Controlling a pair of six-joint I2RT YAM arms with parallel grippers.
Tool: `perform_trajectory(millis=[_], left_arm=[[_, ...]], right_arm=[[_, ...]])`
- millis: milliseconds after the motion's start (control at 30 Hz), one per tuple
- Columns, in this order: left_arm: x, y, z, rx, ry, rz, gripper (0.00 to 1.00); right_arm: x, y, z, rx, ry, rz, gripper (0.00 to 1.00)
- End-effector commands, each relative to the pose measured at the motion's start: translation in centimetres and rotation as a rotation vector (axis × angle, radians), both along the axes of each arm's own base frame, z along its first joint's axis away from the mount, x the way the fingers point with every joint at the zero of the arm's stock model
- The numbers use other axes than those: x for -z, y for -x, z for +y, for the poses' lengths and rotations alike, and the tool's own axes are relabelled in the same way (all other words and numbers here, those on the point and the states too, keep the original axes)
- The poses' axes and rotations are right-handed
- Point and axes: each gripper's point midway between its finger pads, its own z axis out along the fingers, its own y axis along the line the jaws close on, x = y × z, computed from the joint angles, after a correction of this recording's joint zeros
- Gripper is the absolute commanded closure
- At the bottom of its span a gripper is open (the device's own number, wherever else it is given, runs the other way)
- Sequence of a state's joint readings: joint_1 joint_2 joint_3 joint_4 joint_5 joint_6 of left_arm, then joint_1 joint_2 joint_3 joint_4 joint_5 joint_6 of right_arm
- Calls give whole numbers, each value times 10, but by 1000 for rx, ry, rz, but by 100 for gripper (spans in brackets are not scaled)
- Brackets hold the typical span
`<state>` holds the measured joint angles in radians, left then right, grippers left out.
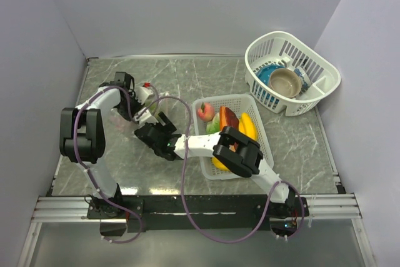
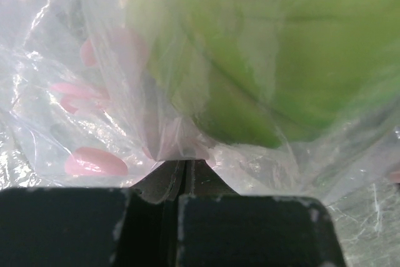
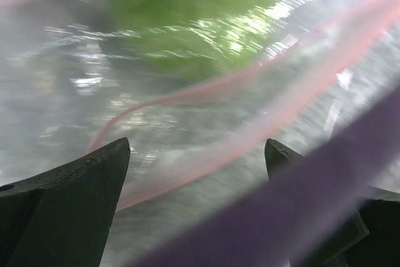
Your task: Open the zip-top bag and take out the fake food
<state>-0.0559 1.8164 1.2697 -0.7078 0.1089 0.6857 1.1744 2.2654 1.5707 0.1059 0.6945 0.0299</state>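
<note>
Left wrist view: the left gripper (image 2: 184, 176) is seen pressed together on a fold of the zip-top bag (image 2: 75, 92), green lettuce (image 2: 281, 48) lying inside the clear plastic; pink marks (image 2: 94, 162) on the film are too blurred to be read. In the right wrist view the right gripper (image 3: 197, 154) is spread apart, the pink zip strip (image 3: 262, 123) seen between its fingers. From above, the bag is found on the table (image 1: 294, 136) left of the white tray (image 1: 232, 97), where other fake food (image 1: 248, 126) is laid
</note>
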Motion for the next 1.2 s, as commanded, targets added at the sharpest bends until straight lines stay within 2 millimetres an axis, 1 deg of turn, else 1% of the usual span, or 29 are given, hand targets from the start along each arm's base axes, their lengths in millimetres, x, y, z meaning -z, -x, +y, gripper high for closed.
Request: perform_trajectory(millis=[0,67,133,167,200,233,267,300,333,367,400,467,500,567,600,633,733,767,800,833,867,900,933,1000,1033,1067,1100,1133,1167], left_arm=[[-22,-10,-8,10,34,-60,99],[-26,-8,-10,21,47,-60,99],[-34,-5,-8,32,61,-61,99],[-48,-9,-11,36,93,-93,99],[-57,-13,-3,15,111,-113,99],[-67,-15,-6,12,138,-126,99],[-93,-23,-2,-6,196,-171,98],[-108,-28,11,-50,223,-200,94],[-122,-34,15,-90,266,-224,92],[-152,-44,15,-92,324,-280,90],[-166,-48,26,-125,363,-312,86],[-187,-56,28,-165,441,-361,82],[-195,-64,26,-164,476,-399,81],[-197,-73,17,-189,526,-413,80],[-204,-84,10,-172,563,-452,81],[-201,-87,3,-198,605,-438,81],[-179,-101,-16,-195,636,-385,82],[-162,-104,-21,-197,640,-335,83],[-152,-105,-31,-178,637,-305,84],[-134,-107,-33,-188,620,-268,85],[-126,-109,-34,-189,607,-262,86],[-120,-110,-34,-195,597,-259,87],[-109,-115,-27,-217,564,-272,88],[-95,-119,-17,-234,505,-290,91],[-82,-120,-9,-255,465,-283,92],[-76,-122,0,-279,419,-289,93],[-74,-120,4,-289,412,-278,95],[-90,-123,6,-287,423,-297,95],[-101,-113,-2,-273,471,-263,95]], right_arm=[[-22,25,51,-234,-104,19,2],[-22,17,47,-220,-131,39,1],[-32,3,42,-233,-193,54,1],[-27,0,35,-220,-219,84,2],[-36,-13,26,-204,-255,89,5],[-32,-13,24,-217,-283,128,6],[-33,-16,21,-217,-302,142,7],[-39,-16,21,-225,-323,148,9],[-35,-17,18,-229,-332,168,9],[-36,-18,17,-231,-338,169,9],[-37,-16,18,-237,-342,170,9],[-32,-12,19,-245,-343,184,10],[-33,-12,20,-245,-348,184,10],[-30,-8,21,-249,-349,189,10],[-28,-9,20,-245,-345,191,10],[-28,-8,22,-246,-344,192,9],[-26,-10,22,-244,-334,189,9],[-24,-11,22,-243,-328,190,8],[-25,-11,23,-251,-324,187,8],[-29,-12,27,-256,-330,180,8],[-25,-12,28,-260,-320,187,8],[-26,-14,28,-257,-315,184,8],[-30,-16,31,-258,-320,178,8],[-35,-18,30,-257,-323,169,8],[-32,-17,26,-253,-317,172,8],[-41,-17,24,-253,-334,160,8],[-44,-18,20,-244,-339,158,8],[-37,-14,14,-238,-326,164,8],[-52,-12,13,-242,-350,146,8]])
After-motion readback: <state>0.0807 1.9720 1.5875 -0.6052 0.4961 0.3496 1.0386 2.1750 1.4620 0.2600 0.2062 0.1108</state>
